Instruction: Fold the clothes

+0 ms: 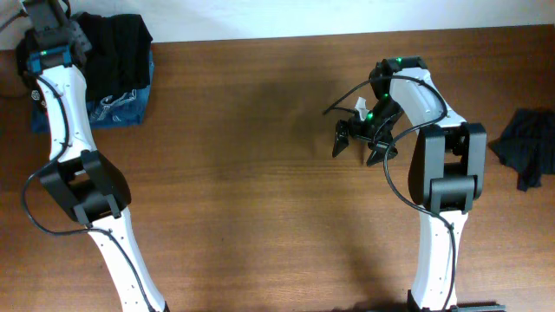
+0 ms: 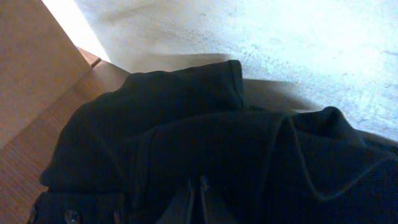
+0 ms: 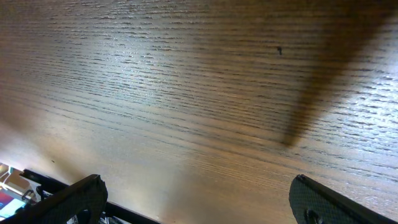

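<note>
Nearest the lens of the right wrist camera are the two black fingers of the right gripper (image 3: 196,199), one in each lower corner, spread wide apart with nothing between them. Below them we see the bare brown wooden table (image 3: 186,93), crossed by a dark shadow, and at the lower left its edge with things beyond it. From overhead the right gripper (image 1: 360,146) hangs over the right-centre of the table (image 1: 243,173), well away from any cloth.

The clothes (image 1: 117,43), a black garment with a button and thick seams, lie crumpled in a heap at the far left corner of the table, on top of a blue patterned cloth (image 1: 121,104). The left arm reaches to that corner. In its wrist view the left gripper (image 2: 199,196) sits low against the clothes (image 2: 186,143), its dark fingertips close together; it is shut, but black on black, we cannot tell whether any fabric is caught. Beyond the heap lies a pale grey surface (image 2: 280,43).

A second dark crumpled garment (image 1: 529,147) lies at the table's right edge, apart from both grippers.
</note>
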You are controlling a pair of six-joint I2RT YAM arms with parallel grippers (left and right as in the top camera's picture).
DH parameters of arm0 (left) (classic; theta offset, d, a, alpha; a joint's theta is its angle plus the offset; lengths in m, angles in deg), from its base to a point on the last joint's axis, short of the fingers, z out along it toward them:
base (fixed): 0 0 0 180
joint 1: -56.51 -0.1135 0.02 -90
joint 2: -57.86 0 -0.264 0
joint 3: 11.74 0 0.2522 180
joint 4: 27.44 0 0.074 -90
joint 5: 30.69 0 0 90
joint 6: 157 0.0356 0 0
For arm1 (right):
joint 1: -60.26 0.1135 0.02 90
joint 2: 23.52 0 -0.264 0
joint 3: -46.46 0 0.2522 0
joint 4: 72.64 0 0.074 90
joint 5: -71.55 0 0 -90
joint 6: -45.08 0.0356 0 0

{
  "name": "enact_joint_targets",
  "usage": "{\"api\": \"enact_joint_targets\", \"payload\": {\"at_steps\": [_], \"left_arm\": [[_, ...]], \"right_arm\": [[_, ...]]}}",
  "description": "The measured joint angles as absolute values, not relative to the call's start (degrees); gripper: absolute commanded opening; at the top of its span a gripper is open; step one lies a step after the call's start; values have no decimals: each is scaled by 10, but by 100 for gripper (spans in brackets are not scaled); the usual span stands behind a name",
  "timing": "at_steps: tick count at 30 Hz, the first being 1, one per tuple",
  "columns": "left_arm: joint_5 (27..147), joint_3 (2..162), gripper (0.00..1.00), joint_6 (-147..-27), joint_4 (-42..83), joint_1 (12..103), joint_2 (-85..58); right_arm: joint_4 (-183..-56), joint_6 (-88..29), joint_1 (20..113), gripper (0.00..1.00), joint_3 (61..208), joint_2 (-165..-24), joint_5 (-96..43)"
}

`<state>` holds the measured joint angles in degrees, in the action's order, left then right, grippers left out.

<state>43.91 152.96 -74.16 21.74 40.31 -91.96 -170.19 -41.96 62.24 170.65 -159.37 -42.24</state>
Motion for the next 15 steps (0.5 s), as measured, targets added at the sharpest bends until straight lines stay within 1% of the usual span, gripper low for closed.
{"api": "enact_joint_targets", "payload": {"at_steps": [8,11,15], "left_arm": [[485,1539,6,-742,191,402,-964],[491,1540,9,-742,177,403,-967],[490,1545,10,-742,158,411,-974]], "right_arm": [[-1702,-422,622,99,1707,-1594,-422],[-1702,-422,622,99,1707,-1594,-422],[-1706,-422,622,99,1707,-1594,-423]]}}
